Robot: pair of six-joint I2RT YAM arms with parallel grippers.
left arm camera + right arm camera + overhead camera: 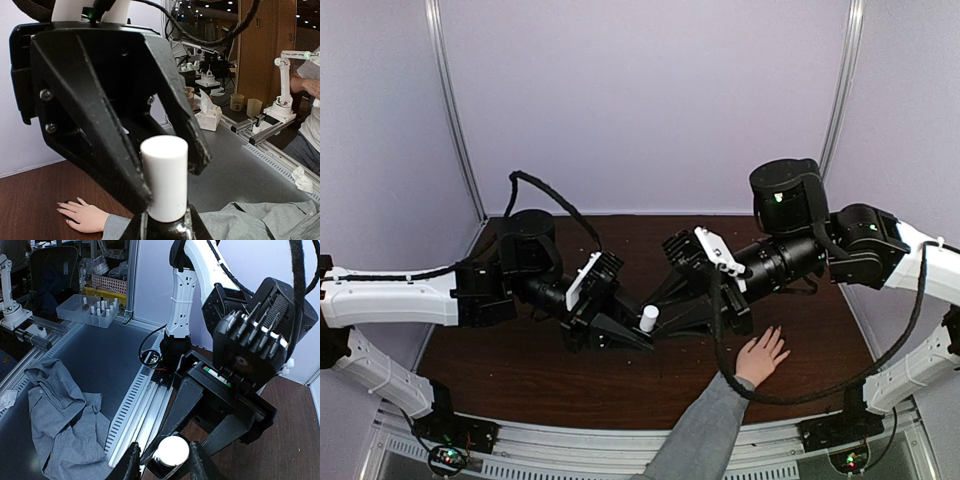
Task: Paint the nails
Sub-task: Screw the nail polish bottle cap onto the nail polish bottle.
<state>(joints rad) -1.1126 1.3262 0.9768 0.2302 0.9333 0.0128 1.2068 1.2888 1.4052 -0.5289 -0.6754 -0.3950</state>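
White cap [164,180] tops a half-hidden bottle [165,231] clamped in left pincer [625,338]; right pincer [162,462], part-open, straddles it

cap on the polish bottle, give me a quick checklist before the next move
1. Bottle held upright by the left fingers: ok.
2. Cap on the bottle: ok, white and upright.
3. Right fingers either side of the cap: ok, they straddle it.
4. Right fingers closed on the cap: not ok, a gap shows on one side in the right wrist view.
5. Hand flat on the table, apart from both arms' fingers: ok.
6. Nails bare or painted: cannot tell, too small.
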